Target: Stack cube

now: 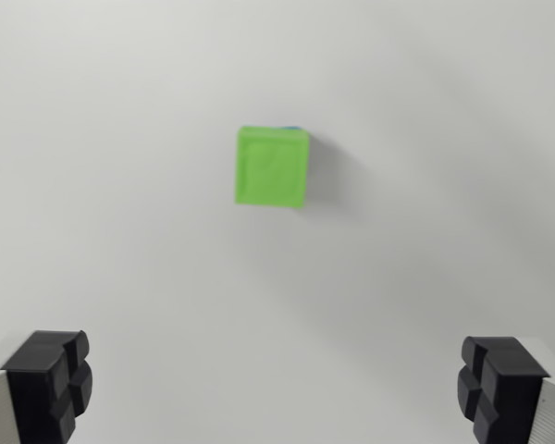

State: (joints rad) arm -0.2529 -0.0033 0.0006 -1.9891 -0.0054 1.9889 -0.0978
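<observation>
Item one, my pincer [277, 393]: both fingers show at the bottom corners of the frame, one black pad [51, 384] at lower left, the other at lower right. They stand spread wide and well apart, with nothing between them but bare surface. I hold nothing.

Item two, the white table [120, 231]: plain, unmarked, filling the whole frame. No other clutter shows on it.

Item three, the green cube [272, 166]: sits slightly above the middle of the frame, a little left of centre, well apart from both fingers. I look almost straight down on its top face. Its edges are slightly turned against the frame's edges.

Item four, a thin blue sliver [296, 126]: peeks out just past the green cube's upper right edge, touching it. I judge this to be a second cube lying beneath the green one, but too little shows to be sure. A soft shadow falls to the right of the pair.

Assessment: if the blue thing is a cube under the green one, the stack already stands, and my empty, spread pincer agrees with that.

Handling note for the step in hand: rise straight and keep the fingers wide, so neither pad brushes the green cube. The slight overhang suggests the two are not perfectly aligned, so a nudge could topple it. If a regrasp is needed, I should centre over the green face and match its turn first.
</observation>
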